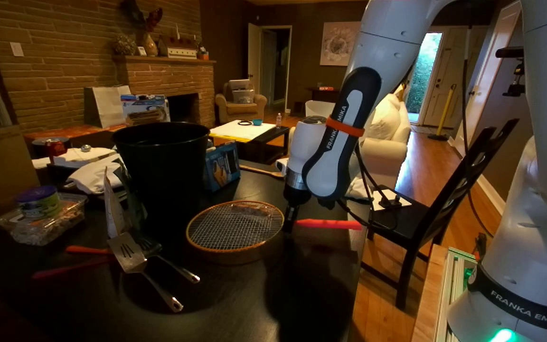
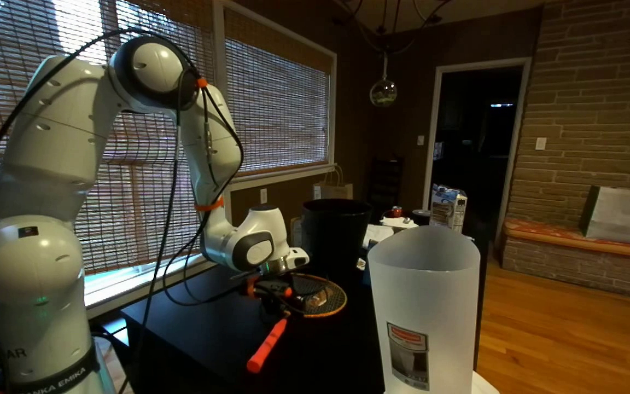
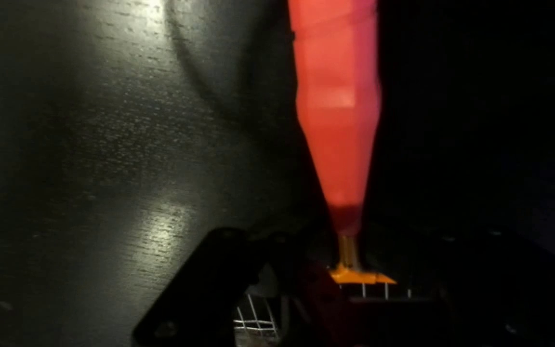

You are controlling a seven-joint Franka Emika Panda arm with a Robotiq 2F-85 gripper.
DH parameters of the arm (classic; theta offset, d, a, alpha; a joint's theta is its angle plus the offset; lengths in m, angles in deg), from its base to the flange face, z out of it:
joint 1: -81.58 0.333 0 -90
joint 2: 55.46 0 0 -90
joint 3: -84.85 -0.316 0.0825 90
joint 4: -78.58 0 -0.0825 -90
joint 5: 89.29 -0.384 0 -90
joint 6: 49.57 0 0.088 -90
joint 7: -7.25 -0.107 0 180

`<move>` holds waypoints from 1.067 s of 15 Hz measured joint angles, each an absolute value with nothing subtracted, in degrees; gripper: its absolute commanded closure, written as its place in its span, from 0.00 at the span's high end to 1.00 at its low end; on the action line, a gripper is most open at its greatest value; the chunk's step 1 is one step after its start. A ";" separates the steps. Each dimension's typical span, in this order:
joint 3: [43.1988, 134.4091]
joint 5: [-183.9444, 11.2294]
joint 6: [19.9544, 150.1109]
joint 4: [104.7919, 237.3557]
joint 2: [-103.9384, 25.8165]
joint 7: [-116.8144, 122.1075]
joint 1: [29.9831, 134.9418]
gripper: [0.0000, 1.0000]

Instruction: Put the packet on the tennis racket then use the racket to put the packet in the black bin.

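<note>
The tennis racket (image 1: 214,232), with its red handle, also shows in an exterior view (image 2: 269,346) and the wrist view (image 3: 337,96). It appears level and slightly above the table, with a faint reflection below. A small clear packet with brownish contents (image 1: 254,210) lies on the strings near the far rim; it shows in an exterior view too (image 2: 316,299). My gripper (image 1: 289,225) seems shut on the racket's throat, between head and handle; its dark fingers partly hide the throat (image 3: 349,250). The black bin (image 1: 162,180) stands upright beyond the racket head, also in an exterior view (image 2: 337,227).
Two metal spatulas (image 1: 128,254) lie in front of the black bin. A blue box (image 1: 222,166) stands beside it. A plastic container with a purple-lidded tub (image 1: 39,202) is farther along the table. A tall translucent bin (image 2: 427,306) and a chair (image 1: 409,218) stand nearby.
</note>
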State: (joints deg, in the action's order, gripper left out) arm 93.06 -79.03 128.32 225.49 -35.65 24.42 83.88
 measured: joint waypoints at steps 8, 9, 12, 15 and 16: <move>97.05 -77.97 128.20 226.97 -35.95 20.66 87.32 0.02; 96.75 -77.97 128.19 227.20 -35.56 20.32 87.25 0.02; 95.73 -77.97 128.20 227.35 -34.18 19.58 87.02 0.16; 95.58 -77.97 128.26 227.35 -34.09 19.37 86.93 0.48; 95.58 -77.97 128.26 227.34 -34.17 19.34 86.91 0.54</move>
